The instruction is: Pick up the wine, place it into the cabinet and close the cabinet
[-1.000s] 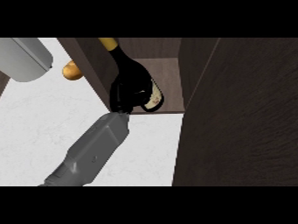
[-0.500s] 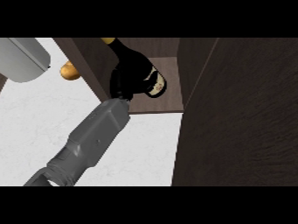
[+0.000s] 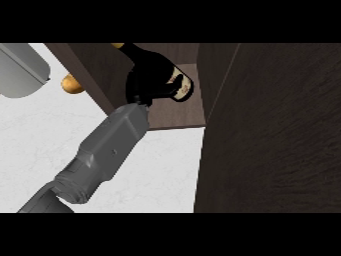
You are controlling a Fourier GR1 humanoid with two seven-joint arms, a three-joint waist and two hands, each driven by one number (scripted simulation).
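We have pushed our left hand (image 3: 152, 86) deeper into the cabinet (image 3: 276, 130), fingers wrapped round the wine (image 3: 174, 80) now tilted further in above the shelf, so next we lower it and set it upright

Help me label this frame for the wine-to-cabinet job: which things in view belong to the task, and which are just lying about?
Part of the job:
- wine bottle, inside the cabinet
- cabinet, its shelf under the bottle
- cabinet door, open at the right
- the one hand in view, curled round the bottle

Just lying about:
- grey rounded object, upper left
- orange item beside the cabinet
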